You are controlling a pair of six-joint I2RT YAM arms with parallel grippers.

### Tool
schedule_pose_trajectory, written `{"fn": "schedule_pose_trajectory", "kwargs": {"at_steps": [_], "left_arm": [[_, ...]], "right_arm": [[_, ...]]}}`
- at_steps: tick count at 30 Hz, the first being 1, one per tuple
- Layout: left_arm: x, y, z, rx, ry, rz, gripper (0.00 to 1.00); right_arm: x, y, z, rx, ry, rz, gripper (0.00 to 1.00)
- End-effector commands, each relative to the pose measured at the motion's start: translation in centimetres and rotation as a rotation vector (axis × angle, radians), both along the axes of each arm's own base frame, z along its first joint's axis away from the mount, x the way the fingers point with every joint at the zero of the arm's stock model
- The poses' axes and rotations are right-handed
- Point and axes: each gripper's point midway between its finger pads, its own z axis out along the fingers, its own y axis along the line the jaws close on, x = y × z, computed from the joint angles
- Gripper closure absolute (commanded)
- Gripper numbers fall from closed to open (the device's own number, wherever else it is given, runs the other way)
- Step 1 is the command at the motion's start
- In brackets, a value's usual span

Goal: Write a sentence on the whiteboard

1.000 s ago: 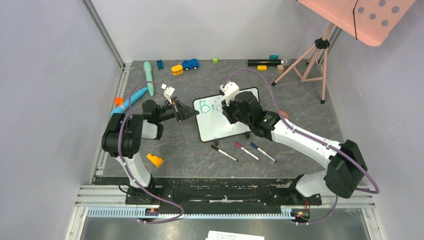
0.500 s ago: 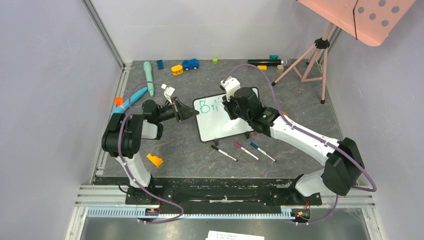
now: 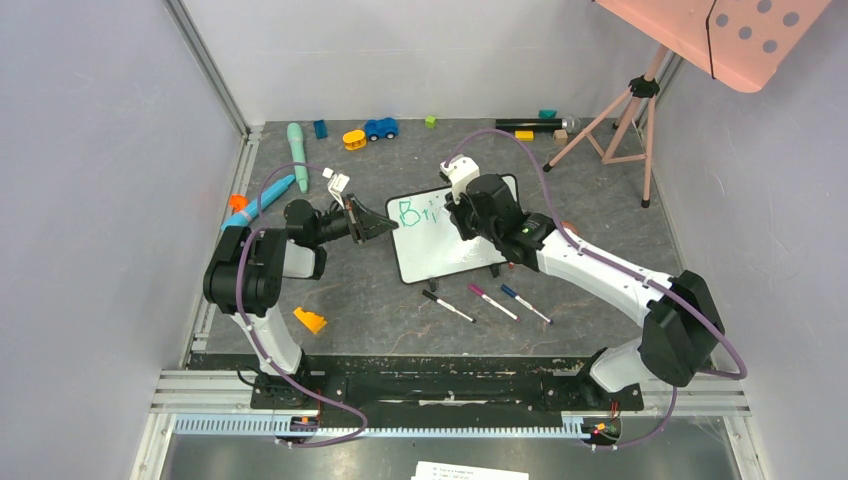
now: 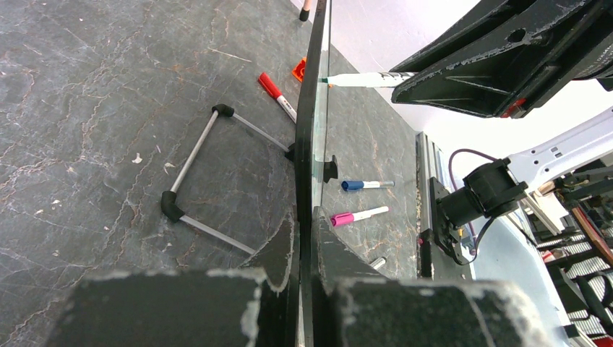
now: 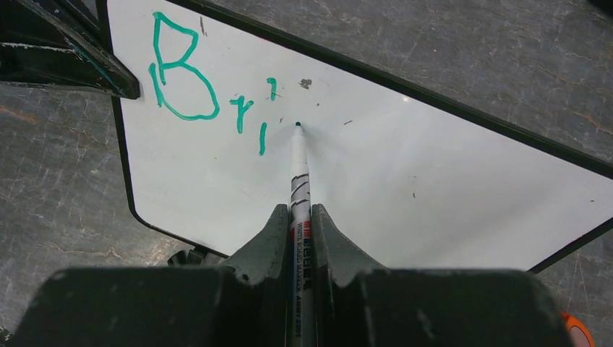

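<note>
The whiteboard [image 3: 440,250] stands tilted on its feet mid-table. My left gripper [image 3: 385,226] is shut on the board's left edge, which runs edge-on between the fingers in the left wrist view [image 4: 312,144]. My right gripper [image 3: 462,213] is shut on a white teal-tipped marker [image 5: 299,188]; its tip is at the board surface just right of the writing. The sentence [image 5: 209,83] reads "Bri" in teal at the board's top left; it also shows in the top view [image 3: 415,212]. The board [image 5: 405,181] fills the right wrist view.
Three capped markers lie in front of the board: black [image 3: 447,306], pink [image 3: 492,301], blue [image 3: 525,303]. An orange wedge [image 3: 309,320] is near the left base. Toys [image 3: 368,131] line the far edge. A pink tripod [image 3: 630,115] stands at the back right.
The right gripper has shifted a little up and to the right along the board with the marker; an "i" has been added after "Br". The left gripper has not moved.
</note>
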Motion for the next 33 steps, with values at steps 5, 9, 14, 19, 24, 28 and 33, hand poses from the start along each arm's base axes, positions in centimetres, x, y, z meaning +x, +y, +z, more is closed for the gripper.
{"fn": "schedule_pose_trajectory", "kwargs": {"at_steps": [5,9,14,19,24,28,33], "left_arm": [[-0.3,-0.1,1.1,0.01,-0.103,-0.013,0.98],[-0.3,-0.1,1.1,0.01,-0.101,-0.014,0.98],[-0.3,-0.1,1.1,0.01,-0.103,-0.013,0.98],[-0.3,-0.1,1.1,0.01,-0.103,-0.014,0.98],[-0.2,-0.1,1.2,0.01,-0.106,-0.014,0.98],[-0.3,-0.2,1.2,0.01,-0.105,-0.015,0.98],[-0.3,-0.1,1.2,0.01,-0.104,-0.014,0.98]], "right_arm": [[1.5,0.8,2.2,0.037,-0.048,-0.012,1.0],[1.4,1.1,2.1,0.044,-0.041,0.005,1.0],[0.8,1.3,1.5,0.043,-0.02,0.028,1.0],[0.2,1.1,0.5,0.034,0.002,0.042,1.0],[-0.1,0.4,-0.3,0.015,0.013,0.029,1.0],[-0.2,-0.1,-0.3,-0.012,0.0,0.031,1.0],[0.2,-0.8,-0.1,-0.031,-0.016,-0.008,1.0]]}}
